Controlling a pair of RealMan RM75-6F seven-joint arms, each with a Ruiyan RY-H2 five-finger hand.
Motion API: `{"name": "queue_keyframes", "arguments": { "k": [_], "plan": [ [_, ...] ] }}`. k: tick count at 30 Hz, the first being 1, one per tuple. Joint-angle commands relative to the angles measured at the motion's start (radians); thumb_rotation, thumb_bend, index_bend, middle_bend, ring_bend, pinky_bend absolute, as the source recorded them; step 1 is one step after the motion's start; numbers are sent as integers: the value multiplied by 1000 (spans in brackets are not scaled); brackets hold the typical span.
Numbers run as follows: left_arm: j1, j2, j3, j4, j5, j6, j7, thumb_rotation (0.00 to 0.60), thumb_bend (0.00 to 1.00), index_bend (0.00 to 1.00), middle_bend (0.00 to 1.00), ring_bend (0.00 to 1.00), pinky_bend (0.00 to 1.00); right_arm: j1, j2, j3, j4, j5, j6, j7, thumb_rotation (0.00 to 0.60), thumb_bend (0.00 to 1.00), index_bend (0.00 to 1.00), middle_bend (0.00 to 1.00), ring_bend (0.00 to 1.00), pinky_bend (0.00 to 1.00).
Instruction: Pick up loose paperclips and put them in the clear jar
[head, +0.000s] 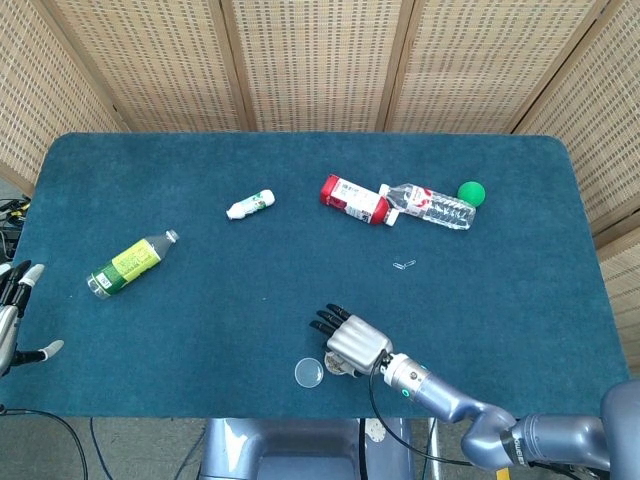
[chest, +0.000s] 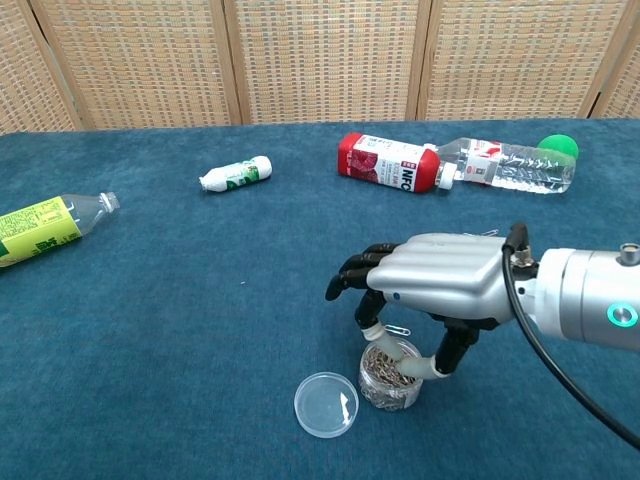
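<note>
Right robot hand (chest: 432, 290) low over the clear jar (chest: 391, 375), thumb and a finger (chest: 372, 322) dipped to the jar mouth; a paperclip (chest: 398, 329) lies on the cloth just behind the jar, not pinched, though whether another is truly gripped or already slipping free I cannot tell. Other fingers spread forward. Left robot hand (head: 12, 315) at the far left worktop (head: 200, 300) edge, fingers apart, holding nothing

Jar stands upright near the front edge, already heaped with clips; its lid (chest: 326, 404) lies flat just beside it, off

Judged progress: most clips are in, this one still lies on the cloth behind the jar. At least one loose paperclip (head: 404, 265) remains well apart on the cloth, nearer the bottles. So one pick-up here, then one more fetch at minimum; smaller strays too small to rule out
</note>
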Motion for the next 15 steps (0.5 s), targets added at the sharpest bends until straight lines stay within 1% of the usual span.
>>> {"name": "queue_keyframes", "arguments": {
  "k": [1, 4, 6, 15],
  "plan": [
    [0, 0, 0, 0, 0, -1, 0, 600, 0, 0, 0, 0, 0, 0, 0, -2, 1, -3, -2, 3, 600, 459, 605, 106, 0, 0],
    [-1, 0, 0, -1, -2, -3, 0, 600, 0, 0, 0, 0, 0, -2, -1, -2, 4, -12, 6, 13, 600, 377, 493, 106, 0, 0],
    [-1, 0, 0, -1, -2, -3, 1, 600, 0, 0, 0, 0, 0, -3, -2, -2, 6, -16, 9, 20, 600, 339, 452, 106, 0, 0],
    [-1, 1, 0, -2, 0, -2, -1, 600, 0, 0, 0, 0, 0, -5, 2, 0, 4, -28, 19, 32, 600, 331, 441, 106, 0, 0]
  ]
}}
